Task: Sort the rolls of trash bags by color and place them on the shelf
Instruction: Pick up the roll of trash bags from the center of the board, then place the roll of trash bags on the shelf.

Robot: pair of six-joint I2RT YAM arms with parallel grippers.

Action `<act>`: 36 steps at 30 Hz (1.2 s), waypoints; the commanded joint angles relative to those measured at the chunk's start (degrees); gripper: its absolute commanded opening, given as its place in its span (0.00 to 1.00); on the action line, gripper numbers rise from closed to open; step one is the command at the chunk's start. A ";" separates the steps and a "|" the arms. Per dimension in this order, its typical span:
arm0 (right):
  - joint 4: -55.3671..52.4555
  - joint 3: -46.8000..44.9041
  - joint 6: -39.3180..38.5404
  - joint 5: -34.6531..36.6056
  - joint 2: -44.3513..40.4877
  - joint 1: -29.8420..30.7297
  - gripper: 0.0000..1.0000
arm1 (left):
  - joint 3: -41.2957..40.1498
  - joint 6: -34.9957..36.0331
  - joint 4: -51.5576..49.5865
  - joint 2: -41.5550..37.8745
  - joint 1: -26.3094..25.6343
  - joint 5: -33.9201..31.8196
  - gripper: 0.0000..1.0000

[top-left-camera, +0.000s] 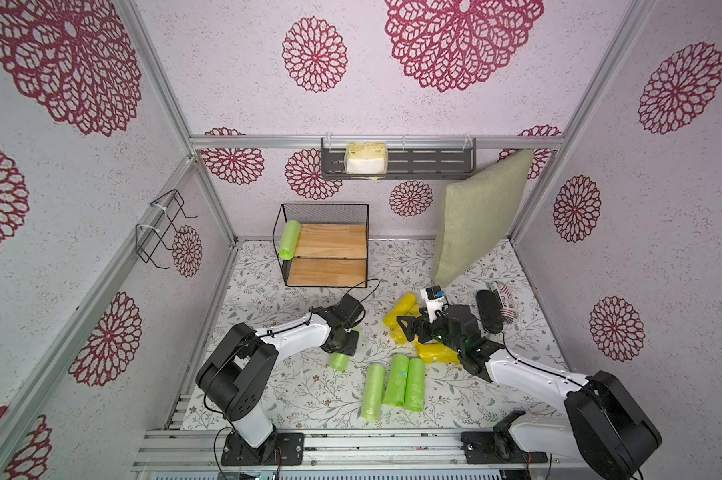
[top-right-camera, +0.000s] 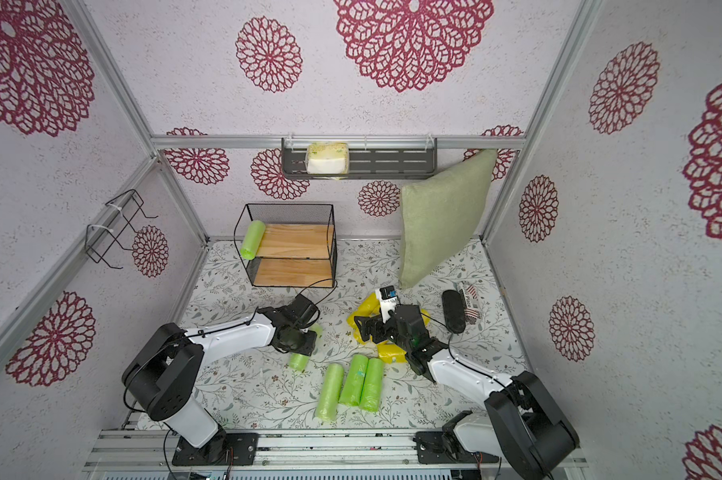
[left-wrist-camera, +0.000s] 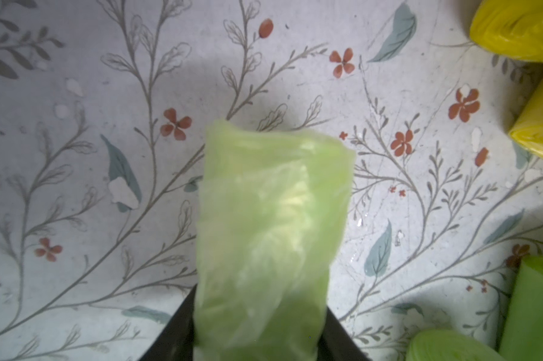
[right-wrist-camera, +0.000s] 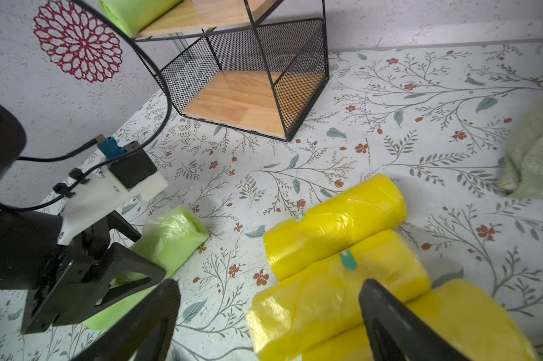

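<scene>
Clamping a lime-green roll [left-wrist-camera: 273, 218] between its fingers [left-wrist-camera: 178, 337], the left gripper [left-wrist-camera: 259, 312] sat low at the bench [top-left-camera: 301, 399] (resting or just lifted, I could not tell). The right gripper [right-wrist-camera: 268, 290] hung with jaws wide apart over the yellow rolls [right-wrist-camera: 336, 218]. Another green roll [top-left-camera: 289, 240] lay on the upper board of the shelf [top-left-camera: 334, 243].

Both top views sit high above my bases, looking down and toward the back wall over the whole table [top-left-camera: 293, 399]. My left wrist camera stares down from close at a green roll [left-wrist-camera: 273, 234]. My right wrist camera, low and slanted toward the shelf [right-wrist-camera: 242, 103], shares that roll.
</scene>
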 commanded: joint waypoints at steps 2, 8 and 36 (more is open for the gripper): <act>1.14 1.05 0.13 0.78 -1.16 -0.05 0.94 | 3.24 2.35 -2.68 -4.40 -0.43 -6.02 0.47; 1.18 2.52 -2.32 0.52 -1.47 -0.05 0.94 | 12.63 10.43 -9.17 -10.58 -0.42 -17.68 0.47; 6.76 2.39 -1.29 -2.96 -3.71 0.20 0.94 | 63.34 29.28 -23.04 9.68 15.10 -25.93 0.50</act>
